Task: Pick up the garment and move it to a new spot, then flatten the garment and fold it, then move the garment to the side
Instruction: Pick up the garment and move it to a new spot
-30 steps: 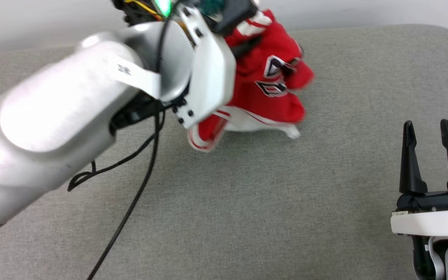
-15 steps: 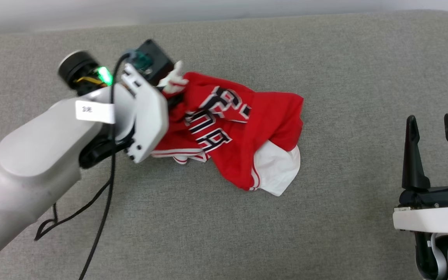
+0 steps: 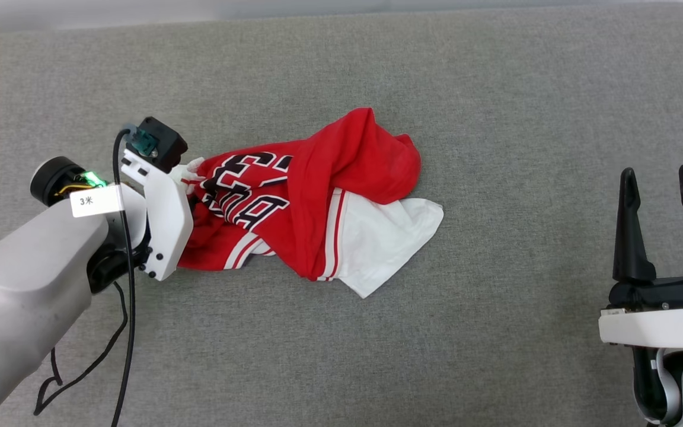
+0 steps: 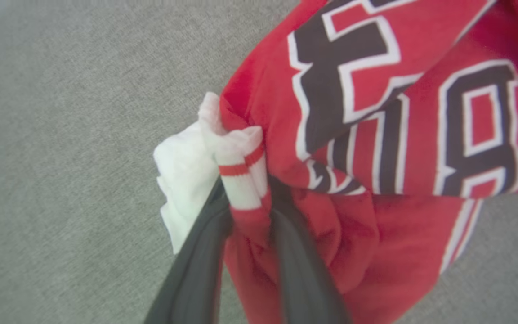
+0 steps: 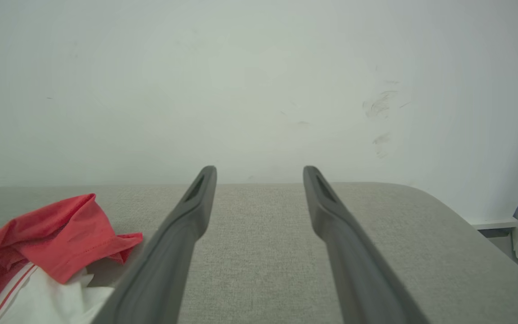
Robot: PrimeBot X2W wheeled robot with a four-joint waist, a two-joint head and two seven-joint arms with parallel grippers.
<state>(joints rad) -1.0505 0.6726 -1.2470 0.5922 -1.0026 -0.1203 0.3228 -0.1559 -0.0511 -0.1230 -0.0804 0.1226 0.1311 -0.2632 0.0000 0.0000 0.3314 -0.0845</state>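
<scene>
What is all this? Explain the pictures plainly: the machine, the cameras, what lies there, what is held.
A two-armed robot. The wide picture comes from its head camera, looking down on a grey padded surface. The other two come from wrist cameras, each looking along that arm's dark fingers. A crumpled red jersey with white sleeves lies there. The left gripper pinches one bunched end of it; the right gripper stands open and empty, off to the side.
</scene>
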